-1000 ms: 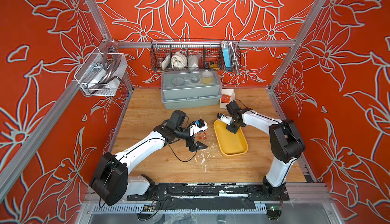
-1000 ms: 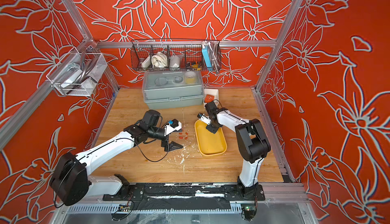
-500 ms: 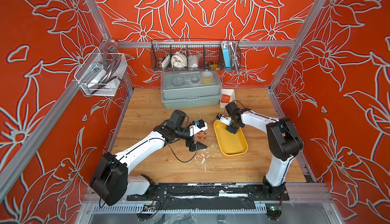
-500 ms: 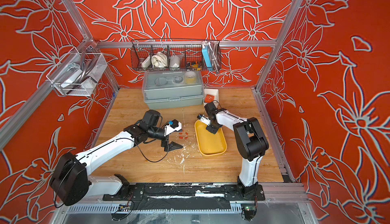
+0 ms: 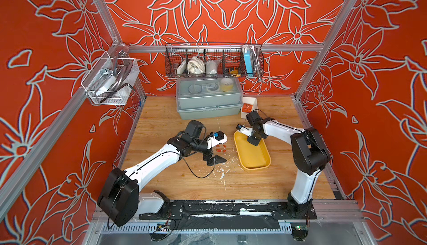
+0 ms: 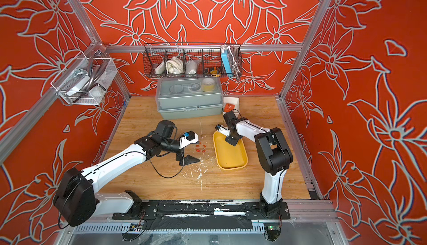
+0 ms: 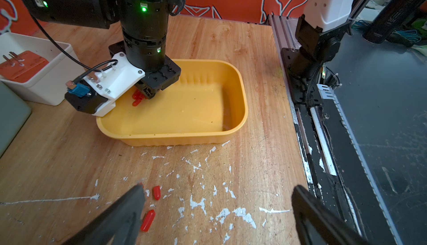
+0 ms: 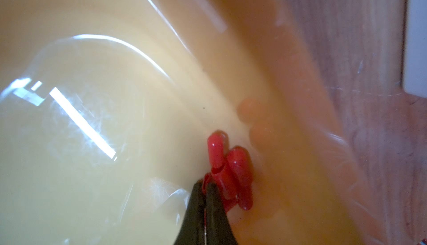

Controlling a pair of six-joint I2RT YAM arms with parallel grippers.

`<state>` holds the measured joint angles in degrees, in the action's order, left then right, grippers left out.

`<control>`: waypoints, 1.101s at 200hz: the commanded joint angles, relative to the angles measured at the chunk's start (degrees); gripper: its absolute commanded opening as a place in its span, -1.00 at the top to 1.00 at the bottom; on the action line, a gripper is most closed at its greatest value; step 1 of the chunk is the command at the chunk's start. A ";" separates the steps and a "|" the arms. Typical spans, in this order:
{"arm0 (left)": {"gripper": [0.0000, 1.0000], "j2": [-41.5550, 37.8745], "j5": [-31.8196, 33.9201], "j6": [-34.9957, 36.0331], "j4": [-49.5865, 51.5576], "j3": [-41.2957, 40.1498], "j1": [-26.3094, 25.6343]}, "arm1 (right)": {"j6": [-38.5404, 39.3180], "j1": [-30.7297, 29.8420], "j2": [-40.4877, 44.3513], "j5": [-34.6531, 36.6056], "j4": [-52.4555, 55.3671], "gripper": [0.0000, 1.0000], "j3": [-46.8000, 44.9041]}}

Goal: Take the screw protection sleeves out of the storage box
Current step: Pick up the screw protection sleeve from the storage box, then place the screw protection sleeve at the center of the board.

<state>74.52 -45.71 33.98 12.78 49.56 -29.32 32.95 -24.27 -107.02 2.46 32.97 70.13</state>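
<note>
The yellow storage box (image 5: 254, 160) lies right of the table's middle. My right gripper (image 5: 254, 141) reaches into its far corner. In the right wrist view that gripper (image 8: 204, 191) is shut, its tips pinching the edge of one of several red screw protection sleeves (image 8: 227, 170) clustered against the box wall (image 8: 288, 140). The left wrist view shows those sleeves (image 7: 137, 98) under the right gripper's body. Several more sleeves (image 5: 220, 149) lie on the wood left of the box. My left gripper (image 7: 217, 200) hangs open just beside two of them (image 7: 157, 192), empty.
A grey lidded box (image 5: 208, 103) stands at the back, with a small white bin (image 5: 254, 103) holding an orange block beside it. A wire basket (image 5: 212, 61) hangs on the back wall. White paint flecks (image 7: 240, 213) mark the wood in front of the storage box.
My right gripper's fingers have closed onto a sleeve in the box's far corner. The left arm has not moved.
</note>
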 commanded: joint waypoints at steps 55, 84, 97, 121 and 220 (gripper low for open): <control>-0.97 -1.31 3.68 0.12 1.68 2.19 0.13 | -1.92 0.28 9.67 -10.61 12.22 1.00 3.34; -0.97 -1.48 3.79 0.69 2.75 2.66 1.31 | -1.36 0.28 13.05 -20.63 17.36 1.00 5.02; -0.97 -1.55 3.79 1.16 3.74 3.33 2.08 | 0.05 0.28 14.12 -28.26 21.05 1.00 6.66; -0.97 -1.39 3.45 1.40 6.69 6.04 4.26 | 0.48 0.03 15.43 -40.38 24.32 1.00 9.07; -0.97 -3.15 6.97 -3.45 9.04 11.57 14.94 | -9.91 -8.40 3.50 -39.51 15.81 1.00 19.38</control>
<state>72.95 -40.97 32.42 20.93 59.81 -15.88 27.77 -30.13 -99.70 -40.93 52.25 87.57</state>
